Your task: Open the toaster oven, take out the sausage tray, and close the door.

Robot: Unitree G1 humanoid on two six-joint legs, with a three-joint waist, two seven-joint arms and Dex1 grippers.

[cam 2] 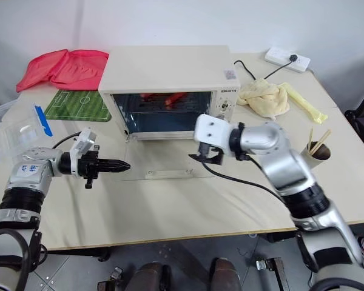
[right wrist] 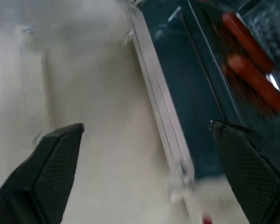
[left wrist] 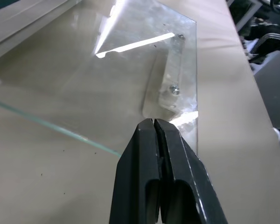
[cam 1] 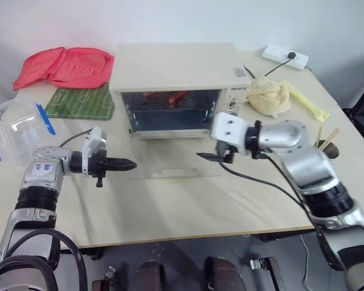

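Left eye view: toaster oven (cam 1: pixel 173 66) sits at the far middle of the tabletop (cam 1: pixel 170 206), cavity facing the near side. Door (cam 1: pixel 176 163) is fully down, lying flat on the tabletop in front of the cavity; the glass is clear, so mostly the handle mounts and edges read.

Sausage tray (cam 1: pixel 170 97) is inside the oven, on the upper rack level, red sausages (right wrist: pixel 252 74) visible through the opening.

Right gripper (cam 1: pixel 211 156): fingers spread wide, nothing between them. It hangs above the right near part of the lowered door, pointing left and toward the oven. Tray is beyond it and higher, well apart, no contact. Right wrist view looks past the door hinge edge into the cavity with the sausages on the far side.

Left gripper (cam 1: pixel 126 163): fingers pressed together, holding nothing. It sits at the left edge of the lowered door, pointing right along the tabletop. Left wrist view puts its tip just over the glass near a handle mount screw; can't tell if it touches the glass.

Left of the oven: green soccer-field mat (cam 1: pixel 82 102), red cloth (cam 1: pixel 64 65) beyond it, clear plastic box (cam 1: pixel 21 130) at the left edge. Right of the oven: crumpled yellow cloth (cam 1: pixel 268 94), power strip (cam 1: pixel 285 56) at the far right.
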